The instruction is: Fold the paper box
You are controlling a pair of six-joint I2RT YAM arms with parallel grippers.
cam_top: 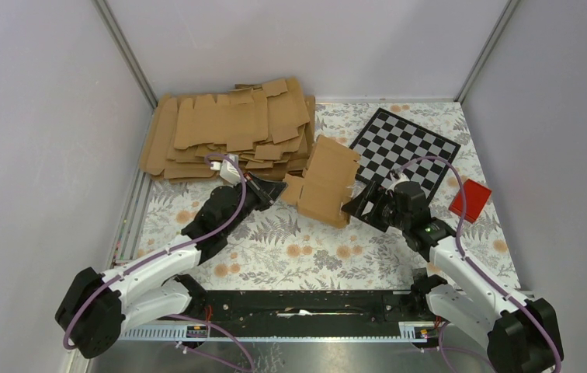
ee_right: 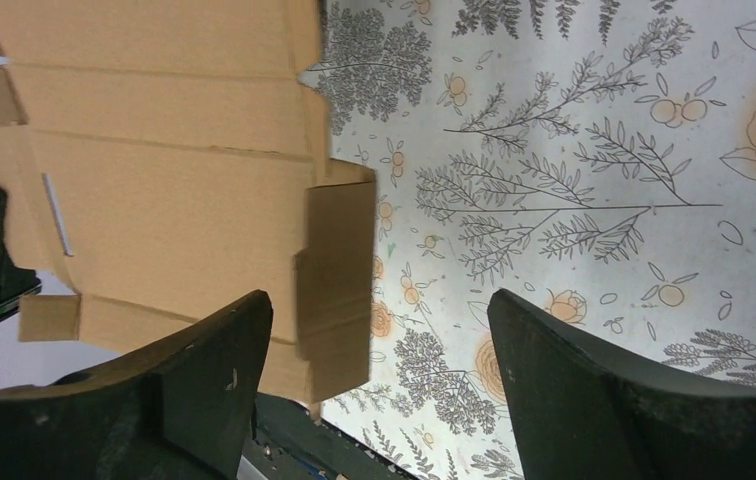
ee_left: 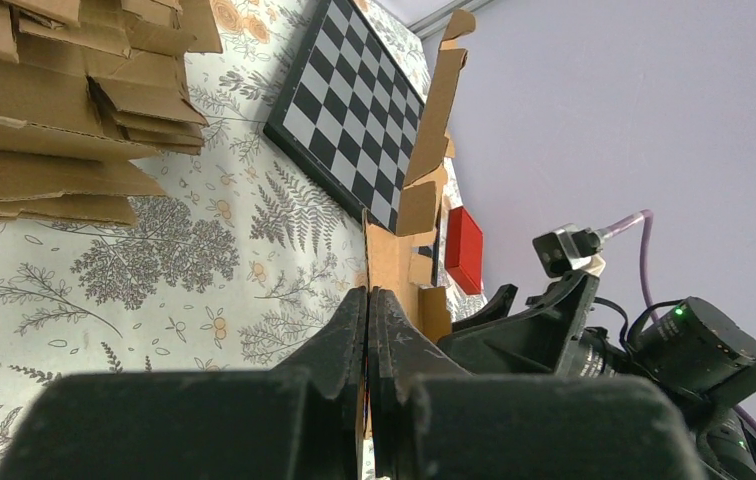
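The paper box point(cam_top: 327, 180) is a brown kraft die-cut blank, held up off the table in the middle, partly bent with flaps sticking out. My left gripper point(cam_top: 277, 191) is shut on its left flap; in the left wrist view the jaws point(ee_left: 368, 300) pinch the cardboard edge-on point(ee_left: 390, 255). My right gripper point(cam_top: 357, 203) is open at the blank's right side. In the right wrist view the blank point(ee_right: 164, 190) fills the upper left, and a side flap point(ee_right: 339, 280) hangs between the open fingers, nearer the left one point(ee_right: 209, 370).
A big pile of flat brown blanks point(cam_top: 228, 128) lies at the back left. A checkerboard point(cam_top: 404, 148) lies at the back right, a small red block point(cam_top: 470, 200) beside it. Floral cloth point(cam_top: 306, 252) covers the table; white walls enclose it.
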